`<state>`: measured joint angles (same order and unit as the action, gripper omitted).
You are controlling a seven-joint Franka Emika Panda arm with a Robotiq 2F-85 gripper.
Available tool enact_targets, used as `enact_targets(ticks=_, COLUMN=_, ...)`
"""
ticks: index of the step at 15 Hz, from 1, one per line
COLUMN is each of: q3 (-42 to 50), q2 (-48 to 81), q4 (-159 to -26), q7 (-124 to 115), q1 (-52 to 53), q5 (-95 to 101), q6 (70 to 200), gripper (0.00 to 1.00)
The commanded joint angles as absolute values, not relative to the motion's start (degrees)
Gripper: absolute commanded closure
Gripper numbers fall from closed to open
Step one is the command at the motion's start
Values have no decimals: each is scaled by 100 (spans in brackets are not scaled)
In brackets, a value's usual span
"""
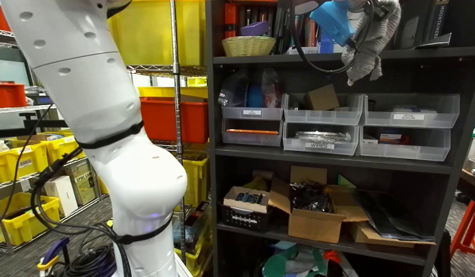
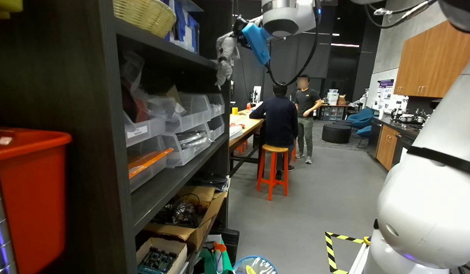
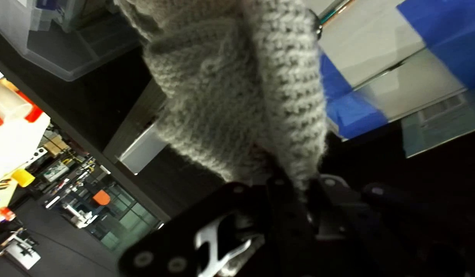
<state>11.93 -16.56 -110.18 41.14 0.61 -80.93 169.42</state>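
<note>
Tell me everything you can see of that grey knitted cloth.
The grey cloth looks like soft, chunky knitted yarn, with a thick fold or roll along one side. It is pinched in the gripper and droops from it, bunched, ending in uneven tips. In an exterior view it hangs in front of the bookcase; whether they touch, I can't tell.

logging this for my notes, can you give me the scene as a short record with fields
held: gray knitted item, clamped in the shut tool
position: hanging at the front of a dark bookcase, contact unclear
upper level: woven basket, books
next level: clear bins, one labelled WIRES
lower level: open cardboard box
background: two people, wooden table
</note>
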Motion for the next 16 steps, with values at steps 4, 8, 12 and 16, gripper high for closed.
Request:
enact_targets(ticks=4, q3=1193, q2=-433, q4=-9876, q7=2579, q1=-241, q5=-7190, q6=17241, gripper=97)
enact_targets(ticks=8, q3=1169, q2=-201, q4=-9856, q7=2022, q1=-245, q5=-6466, q6=17215, gripper=97)
enact_targets(ticks=12, q3=1164, q2=-179, q4=-10021, q7=1494, q1=-208, q5=-5795, q6=16776, gripper=97)
enact_targets(ticks=16, q3=1149, q2=-180, q4=-10032, q7=1342, q1=-207, q5=-5551, q6=16568, gripper=97)
